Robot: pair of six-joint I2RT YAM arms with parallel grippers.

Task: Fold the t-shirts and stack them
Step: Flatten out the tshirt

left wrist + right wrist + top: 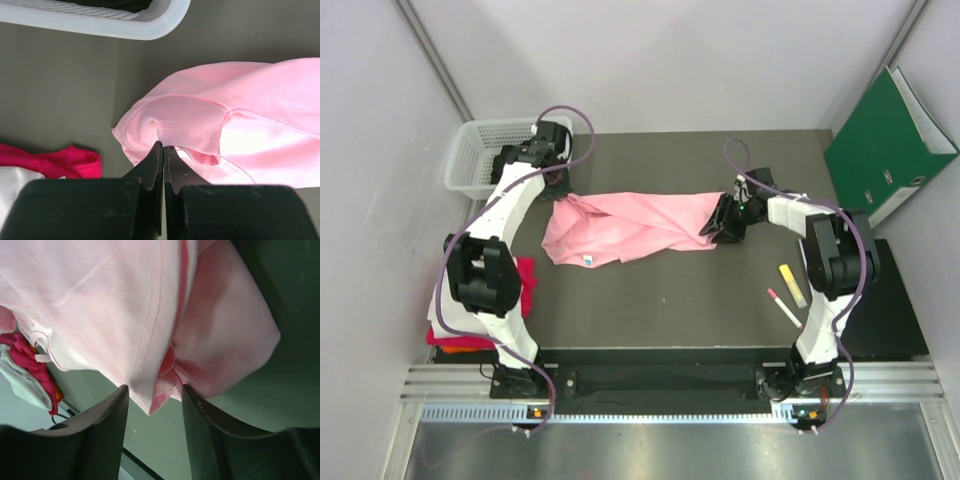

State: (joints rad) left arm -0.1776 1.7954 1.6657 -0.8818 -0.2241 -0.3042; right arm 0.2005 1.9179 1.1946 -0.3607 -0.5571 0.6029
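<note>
Top external: a basket (468, 150) sits left of the pink t-shirt (630, 225). The left gripper (163, 146) pinches its hem; the right gripper (154, 390) gapes wide around a fold

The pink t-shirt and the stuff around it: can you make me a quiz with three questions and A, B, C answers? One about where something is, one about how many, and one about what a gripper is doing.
1. Where is the white basket?
A. at the far left corner of the table
B. beside the green folder
C. under the t-shirt

2. How many markers lie on the table?
A. one
B. two
C. four

3. What is the left gripper doing?
A. hanging wide open in the air
B. shut on the hem of the pink t-shirt
C. holding a marker

Answers:
1 A: the top view shows it at the far left corner.
2 B: there is one yellow and one pink.
3 B: the left wrist view shows the gripper closed on the stitched hem.
</note>
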